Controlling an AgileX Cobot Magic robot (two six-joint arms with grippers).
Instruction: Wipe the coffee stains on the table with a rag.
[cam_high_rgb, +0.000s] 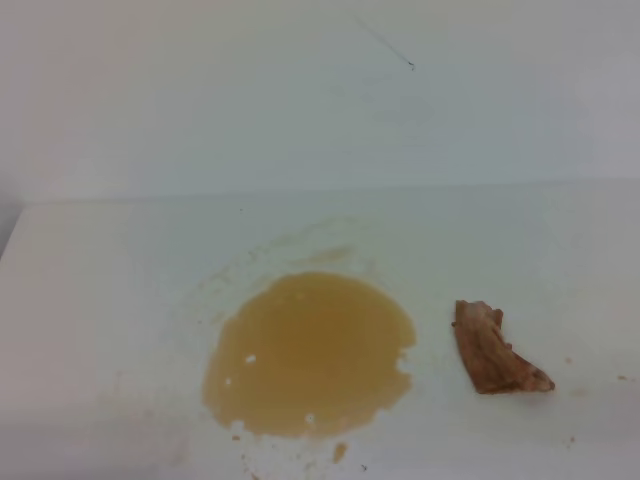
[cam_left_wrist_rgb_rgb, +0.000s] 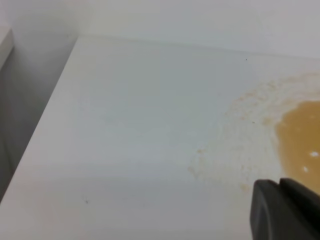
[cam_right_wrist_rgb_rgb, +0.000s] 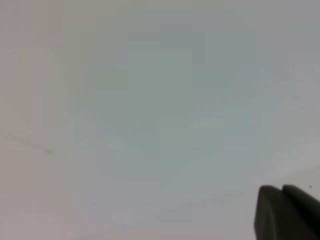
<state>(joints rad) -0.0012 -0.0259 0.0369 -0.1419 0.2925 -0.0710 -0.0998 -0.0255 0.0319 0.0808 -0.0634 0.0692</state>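
The small wrinkled reddish-brown rag (cam_high_rgb: 497, 350) lies untouched on the wide white table (cam_high_rgb: 100, 300), just right of the tan coffee puddle (cam_high_rgb: 310, 355). The right gripper (cam_right_wrist_rgb_rgb: 287, 212) is pressed together; the left gripper (cam_left_wrist_rgb_rgb: 285, 210) I cannot tell. The next move calls for grasping the rag.

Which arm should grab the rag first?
Probably right: the rag lies right of the coffee puddle on the table, on that arm's side. Neither arm appears in the high view.

no legible txt, no labels
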